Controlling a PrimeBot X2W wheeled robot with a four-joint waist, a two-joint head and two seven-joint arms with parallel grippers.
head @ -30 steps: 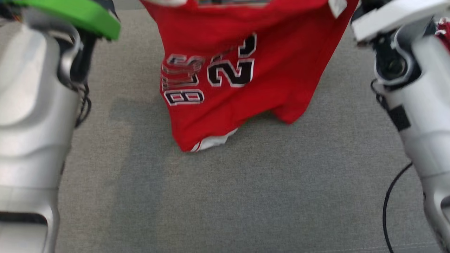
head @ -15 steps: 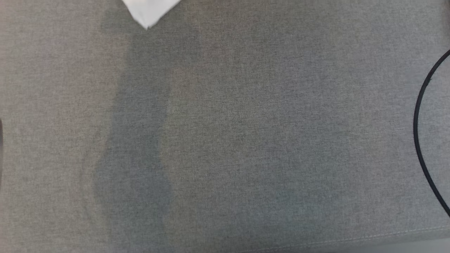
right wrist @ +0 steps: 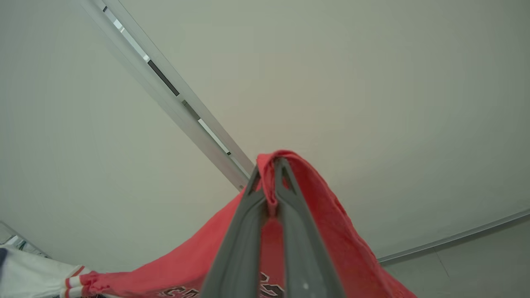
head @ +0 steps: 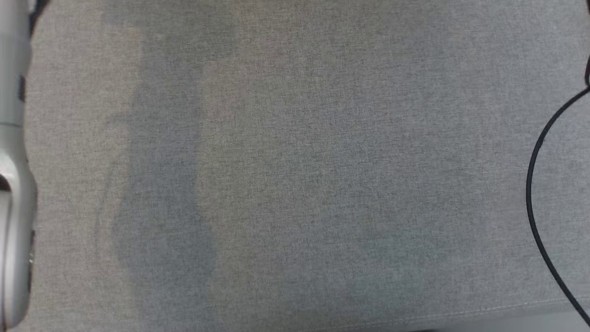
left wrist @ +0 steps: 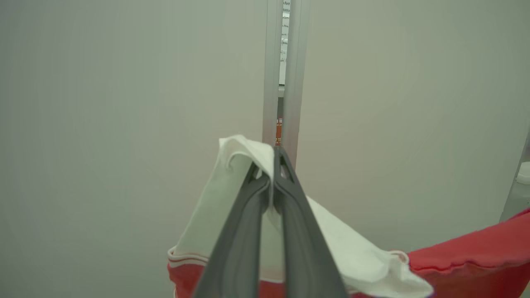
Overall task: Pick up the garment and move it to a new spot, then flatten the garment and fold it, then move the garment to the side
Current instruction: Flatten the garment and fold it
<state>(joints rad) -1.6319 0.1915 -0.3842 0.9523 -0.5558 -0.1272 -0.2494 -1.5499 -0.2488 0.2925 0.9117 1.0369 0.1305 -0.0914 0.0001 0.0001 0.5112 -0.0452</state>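
While both arms hold the garment [left wrist: 223, 207] aloft against pale wall panels, you may enter the lot as follows. Item one: left gripper [left wrist: 274, 159], centre of the left wrist view, fingers pressed together on a white-lined fold, with a red-striped hem at lower left. Item two: right gripper [right wrist: 271, 165], centre of the right wrist view, fingers pinching a red edge that drapes over their tips, lettered cloth trailing to the lower left. Item three: grey fabric surface [head: 295, 166], across the head view, soft shadow at its left. Item four: black cable [head: 534, 207], right edge. Item five: pale forearm [head: 11, 184], left edge. By my reading, your two separate grips serve to spread the cloth so it can be lowered flat onto a new spot; this looks like the carrying stage, with flattening and folding not yet begun.
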